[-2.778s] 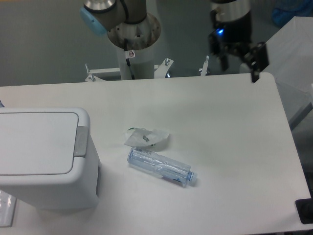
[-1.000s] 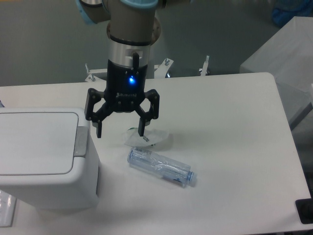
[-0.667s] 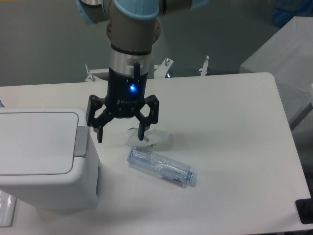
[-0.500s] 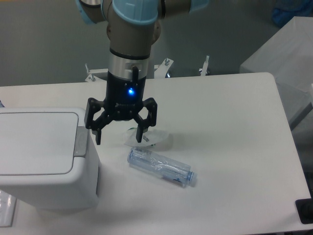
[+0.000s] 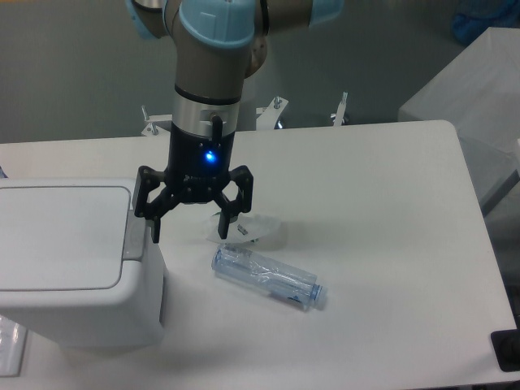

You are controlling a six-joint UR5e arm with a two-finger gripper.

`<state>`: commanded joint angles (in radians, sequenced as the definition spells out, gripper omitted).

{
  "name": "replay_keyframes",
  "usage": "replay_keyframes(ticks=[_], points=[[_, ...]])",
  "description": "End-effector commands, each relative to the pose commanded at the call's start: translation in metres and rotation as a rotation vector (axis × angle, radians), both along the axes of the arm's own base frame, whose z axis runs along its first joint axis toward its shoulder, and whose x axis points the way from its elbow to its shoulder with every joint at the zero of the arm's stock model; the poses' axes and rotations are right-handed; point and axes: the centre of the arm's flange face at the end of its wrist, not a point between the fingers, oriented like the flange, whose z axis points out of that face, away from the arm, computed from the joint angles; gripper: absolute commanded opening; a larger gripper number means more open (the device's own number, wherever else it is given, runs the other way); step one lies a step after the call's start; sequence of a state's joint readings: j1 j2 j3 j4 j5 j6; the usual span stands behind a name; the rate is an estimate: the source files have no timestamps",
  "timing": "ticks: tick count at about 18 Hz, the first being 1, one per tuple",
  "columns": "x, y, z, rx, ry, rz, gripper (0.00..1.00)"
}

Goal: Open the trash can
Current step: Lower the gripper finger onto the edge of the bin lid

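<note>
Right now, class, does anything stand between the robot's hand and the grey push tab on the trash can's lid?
Nothing visible does. The open hand hangs just right of the trash can, one finger beside the grey push tab. The crumpled wrapper and plastic bottle lie farther right.

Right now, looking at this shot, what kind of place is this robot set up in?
Probably a robotics lab or test cell. An industrial arm with an open gripper is mounted by a plain white table staged with a white trash can, an empty plastic bottle and a crumpled wrapper.
</note>
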<state>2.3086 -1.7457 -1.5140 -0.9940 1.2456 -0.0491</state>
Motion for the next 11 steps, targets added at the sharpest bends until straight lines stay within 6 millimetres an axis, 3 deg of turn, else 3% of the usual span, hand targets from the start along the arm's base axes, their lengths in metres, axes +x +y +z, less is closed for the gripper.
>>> replay_keyframes(ticks=[11], points=[[0.011, 0.013, -0.013, -0.022, -0.008, -0.025, 1.0]])
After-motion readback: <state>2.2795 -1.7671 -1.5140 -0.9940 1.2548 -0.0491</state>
